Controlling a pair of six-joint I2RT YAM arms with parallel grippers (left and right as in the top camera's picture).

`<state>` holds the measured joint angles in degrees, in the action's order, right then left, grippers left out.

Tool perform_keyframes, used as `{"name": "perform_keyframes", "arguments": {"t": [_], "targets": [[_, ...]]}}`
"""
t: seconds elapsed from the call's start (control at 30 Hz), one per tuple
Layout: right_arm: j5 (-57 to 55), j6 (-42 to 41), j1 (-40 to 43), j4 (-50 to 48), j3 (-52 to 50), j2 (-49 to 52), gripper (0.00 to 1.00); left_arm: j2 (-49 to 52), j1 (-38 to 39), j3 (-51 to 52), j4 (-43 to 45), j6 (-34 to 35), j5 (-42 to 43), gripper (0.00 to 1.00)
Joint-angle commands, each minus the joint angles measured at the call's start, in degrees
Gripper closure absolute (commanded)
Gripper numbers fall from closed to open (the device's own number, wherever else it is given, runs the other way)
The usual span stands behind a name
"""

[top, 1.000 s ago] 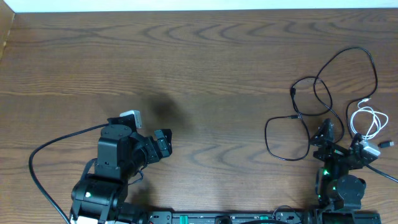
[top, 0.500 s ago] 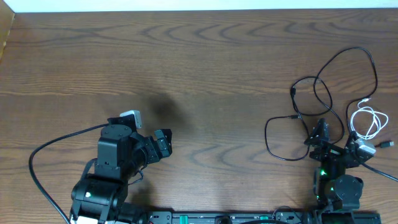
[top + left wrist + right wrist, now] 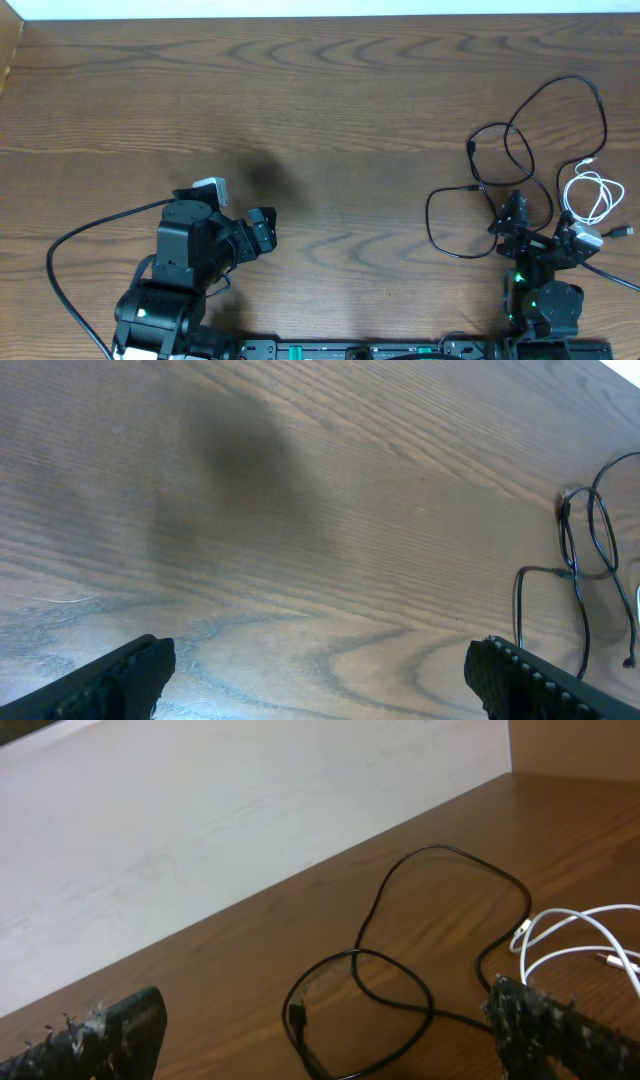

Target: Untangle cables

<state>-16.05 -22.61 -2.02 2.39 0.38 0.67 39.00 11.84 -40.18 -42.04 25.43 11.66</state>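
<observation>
Presently, overhead, left gripper [image 3: 264, 228]: fingers spread, empty, over bare table [image 3: 320, 100], well apart from the work.
Overhead, right gripper [image 3: 538, 225]: spread, empty, at the near edge of the tangle.
Overhead, black cables [image 3: 474, 186]: overlapping loops on the table's right side, crossing in several places.
Overhead, white cable [image 3: 572, 198]: small coil just beside the black loops, far right.
Left wrist: fingers wide, only wood between them; black loops at the view's right edge.
Right wrist: fingers wide; a black loop with its plug lies ahead between them; white strands near the right finger.
Step in hand: judged as approach; no cable gripped.
Next move: right gripper should descend on one black strand clear of crossings, close, and draw it away from the white coil; the left arm would need to cross over to assist.
</observation>
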Motion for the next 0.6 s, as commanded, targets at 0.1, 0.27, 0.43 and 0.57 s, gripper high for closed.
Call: {"name": "perform_keyframes", "arguments": {"t": [0.1,0.27,0.43,0.57], "targets": [[0.2,-0.1,-0.3,0.4,-0.1,-0.4,0.01,-0.1,0.1,-0.1,0.0,-0.5,-0.6,0.02],[0.1,-0.1,-0.7,0.4,-0.1,-0.4,0.01,-0.1,0.1,-0.1,0.0,-0.5,-0.6,0.02],[0.1,-0.1,-2.4,0.4,-0.1,-0.4,0.01,-0.2,0.1,0.2,0.0,-0.5,-0.6,0.02],[0.2,-0.1,-3.0,0.4,-0.1,-0.4,0.01,-0.6,0.1,1.5,0.0,-0.5,-0.6,0.02]]}}
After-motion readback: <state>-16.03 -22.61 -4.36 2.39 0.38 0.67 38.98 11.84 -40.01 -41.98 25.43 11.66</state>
